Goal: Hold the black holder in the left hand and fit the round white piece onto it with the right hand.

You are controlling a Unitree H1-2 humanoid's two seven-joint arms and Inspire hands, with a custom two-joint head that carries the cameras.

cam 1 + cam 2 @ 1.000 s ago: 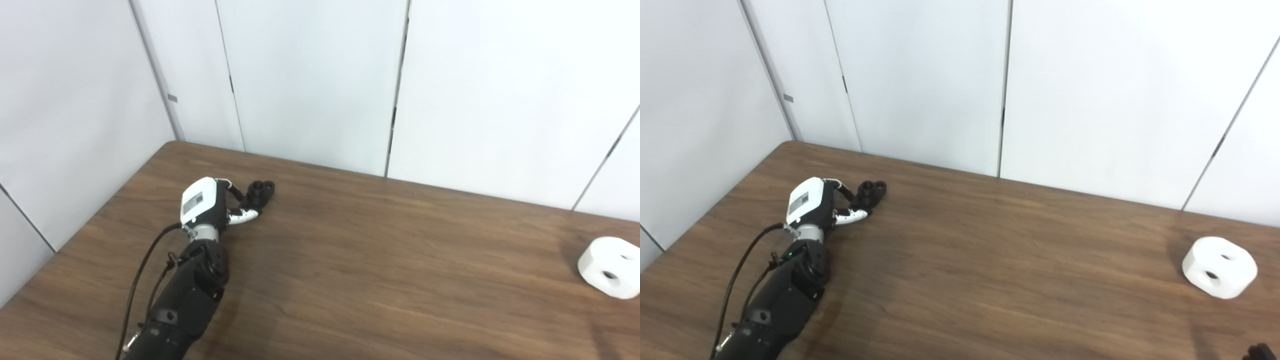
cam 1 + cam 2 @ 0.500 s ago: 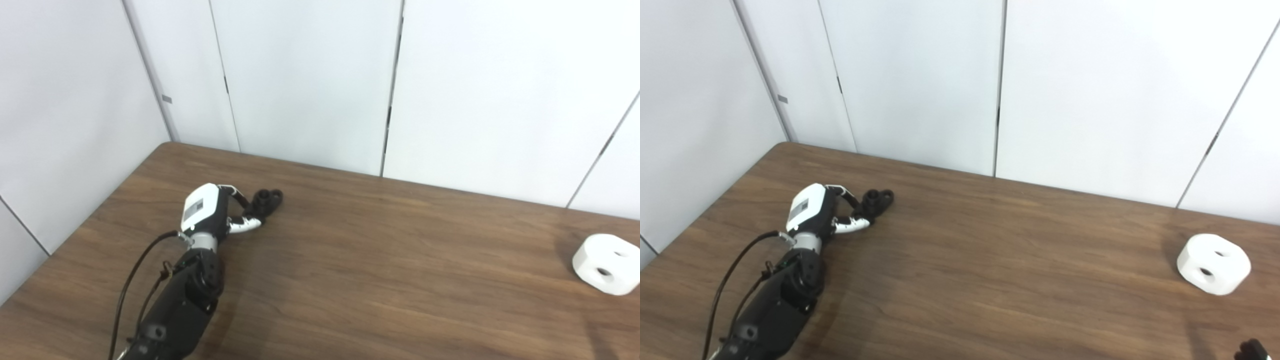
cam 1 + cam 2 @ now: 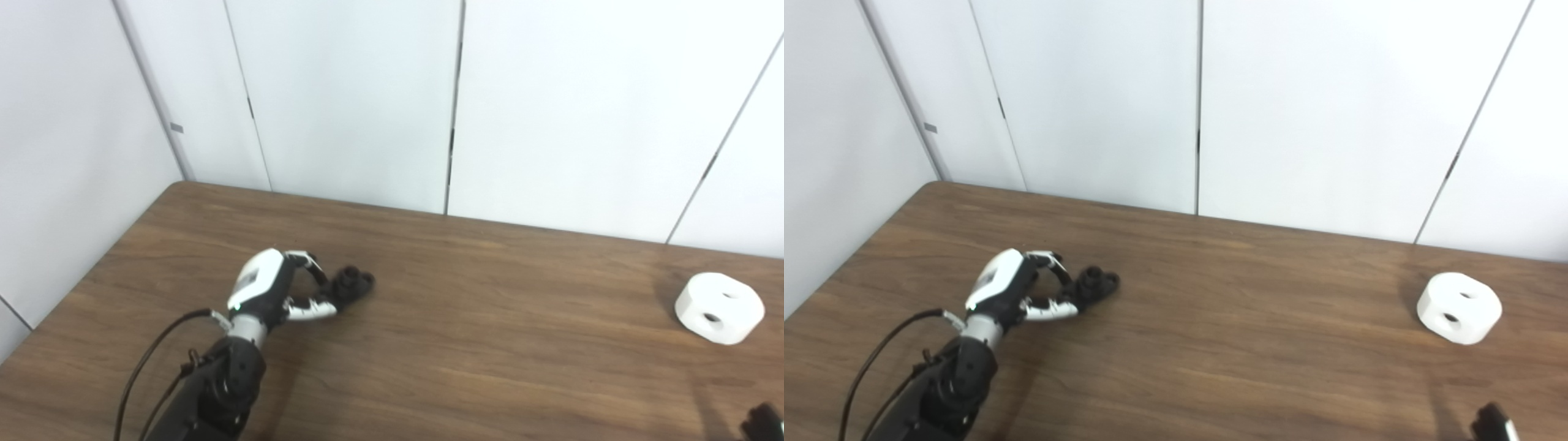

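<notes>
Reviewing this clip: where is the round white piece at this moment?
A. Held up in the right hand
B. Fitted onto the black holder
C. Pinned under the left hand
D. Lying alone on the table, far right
D. The round white piece lies by itself on the table at the far right, well apart from the black holder at the left hand; the right hand only peeks in at the bottom edge, not touching it.
</notes>
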